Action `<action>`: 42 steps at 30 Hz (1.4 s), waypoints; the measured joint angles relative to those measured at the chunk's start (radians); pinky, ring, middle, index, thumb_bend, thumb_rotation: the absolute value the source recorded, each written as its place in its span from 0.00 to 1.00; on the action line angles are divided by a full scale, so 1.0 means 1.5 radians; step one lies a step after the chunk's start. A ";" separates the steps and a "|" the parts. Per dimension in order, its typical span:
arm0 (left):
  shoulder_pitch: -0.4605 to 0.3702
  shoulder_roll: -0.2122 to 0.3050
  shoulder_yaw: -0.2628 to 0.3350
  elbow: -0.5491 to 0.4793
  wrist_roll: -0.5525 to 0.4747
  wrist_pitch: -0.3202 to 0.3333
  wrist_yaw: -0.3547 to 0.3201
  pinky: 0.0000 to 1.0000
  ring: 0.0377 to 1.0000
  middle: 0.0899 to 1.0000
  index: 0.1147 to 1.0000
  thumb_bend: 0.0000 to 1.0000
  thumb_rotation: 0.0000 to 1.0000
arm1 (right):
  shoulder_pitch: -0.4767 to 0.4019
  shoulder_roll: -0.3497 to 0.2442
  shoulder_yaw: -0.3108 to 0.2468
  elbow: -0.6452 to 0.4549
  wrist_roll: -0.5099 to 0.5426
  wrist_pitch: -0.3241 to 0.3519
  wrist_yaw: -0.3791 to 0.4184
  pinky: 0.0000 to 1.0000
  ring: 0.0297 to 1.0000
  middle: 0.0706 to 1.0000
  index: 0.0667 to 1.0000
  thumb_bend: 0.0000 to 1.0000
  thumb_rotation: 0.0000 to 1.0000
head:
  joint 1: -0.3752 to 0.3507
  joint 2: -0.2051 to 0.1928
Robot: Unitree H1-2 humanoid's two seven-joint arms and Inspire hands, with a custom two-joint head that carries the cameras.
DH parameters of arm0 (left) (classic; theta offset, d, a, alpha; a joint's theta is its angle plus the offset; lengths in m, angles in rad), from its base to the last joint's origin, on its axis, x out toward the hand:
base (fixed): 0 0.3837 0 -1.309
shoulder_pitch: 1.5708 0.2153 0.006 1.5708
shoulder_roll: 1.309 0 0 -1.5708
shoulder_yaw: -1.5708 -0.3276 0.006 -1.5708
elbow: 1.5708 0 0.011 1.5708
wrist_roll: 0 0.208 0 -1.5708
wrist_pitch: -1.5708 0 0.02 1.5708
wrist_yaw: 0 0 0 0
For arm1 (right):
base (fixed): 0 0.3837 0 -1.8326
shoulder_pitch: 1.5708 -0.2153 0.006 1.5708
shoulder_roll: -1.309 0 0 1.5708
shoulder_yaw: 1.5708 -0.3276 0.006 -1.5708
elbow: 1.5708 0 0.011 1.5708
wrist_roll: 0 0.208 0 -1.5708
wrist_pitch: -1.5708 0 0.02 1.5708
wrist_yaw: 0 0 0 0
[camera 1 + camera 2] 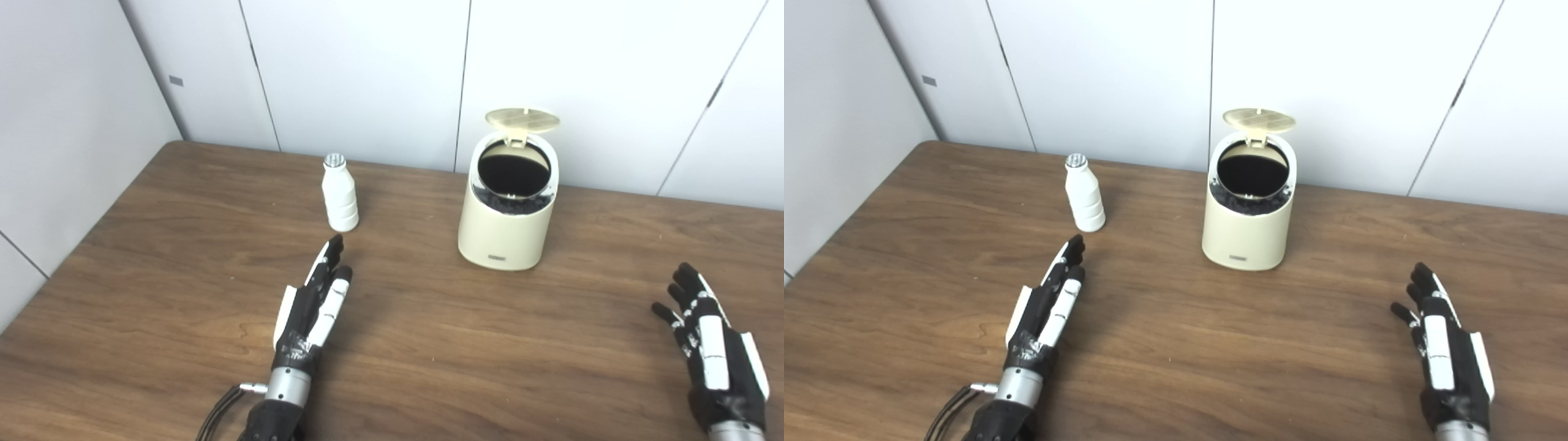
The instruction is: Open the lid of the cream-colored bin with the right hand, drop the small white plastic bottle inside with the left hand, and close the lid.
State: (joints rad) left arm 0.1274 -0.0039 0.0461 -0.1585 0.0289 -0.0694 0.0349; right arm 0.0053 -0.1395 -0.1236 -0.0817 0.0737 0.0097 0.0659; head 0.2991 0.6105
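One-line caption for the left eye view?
Bin lid open, white bottle upright on table, both hands empty.

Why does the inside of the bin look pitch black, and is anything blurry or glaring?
In the left eye view the open bin shows only a dark, unlit mouth under its raised lid; the bottle and left hand cast soft shadows. In the right eye view everything is fairly sharp, with mild sheen on the table.

light: bright, even, overhead | shadows: soft, short | focus: sharp | glare: none
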 measured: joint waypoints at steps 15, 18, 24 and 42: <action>-0.045 0.007 0.039 -0.064 0.108 0.102 0.057 0.85 0.88 0.89 0.91 0.86 0.33 | 0.008 0.002 0.001 -0.025 0.013 0.028 -0.001 0.97 0.95 0.95 0.92 0.57 0.92 | -0.012 0.003; -0.071 0.022 0.043 -0.091 0.113 0.128 0.055 0.85 0.88 0.89 0.91 0.86 0.31 | 0.008 0.002 0.001 -0.028 0.014 0.028 -0.001 0.96 0.94 0.94 0.92 0.57 0.92 | -0.012 0.004; -0.108 0.046 0.056 -0.114 0.140 0.184 0.053 0.79 0.85 0.87 0.87 0.90 0.34 | 0.008 0.003 0.001 -0.030 0.012 0.028 -0.002 0.96 0.93 0.94 0.92 0.56 0.94 | -0.011 0.006; -0.168 0.110 0.062 -0.043 0.243 0.234 0.077 0.79 0.84 0.87 0.87 0.86 0.25 | 0.008 0.004 0.003 -0.032 0.009 0.031 -0.006 0.95 0.94 0.95 0.92 0.61 0.92 | -0.026 0.011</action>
State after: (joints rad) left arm -0.1243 0.1606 0.1398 -0.2234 0.3929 0.2811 0.1507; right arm 0.0176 -0.1334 -0.1199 -0.1292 0.0878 0.0568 0.0571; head 0.2608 0.6274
